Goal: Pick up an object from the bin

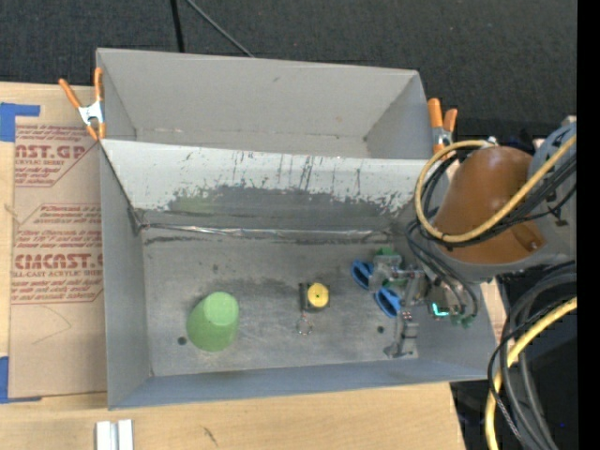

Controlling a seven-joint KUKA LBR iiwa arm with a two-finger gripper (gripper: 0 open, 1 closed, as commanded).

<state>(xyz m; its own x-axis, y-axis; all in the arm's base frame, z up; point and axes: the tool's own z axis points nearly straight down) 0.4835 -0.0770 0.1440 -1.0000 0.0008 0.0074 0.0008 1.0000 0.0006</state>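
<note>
Tool (403, 331) hanging at 4 o'clock of grey metal bin (122, 251), grip state cannot tell; small yellow round piece (317, 295) lying near, at its 9 o'clock

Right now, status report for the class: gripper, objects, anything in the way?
Gripper low at the bin's right end. Small yellow thing nearest, mid-floor; green cup at left. Both lie apart, nothing on them.

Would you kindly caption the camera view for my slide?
Gripper at right end of bin; yellow piece and green cup lie leftward.
</note>
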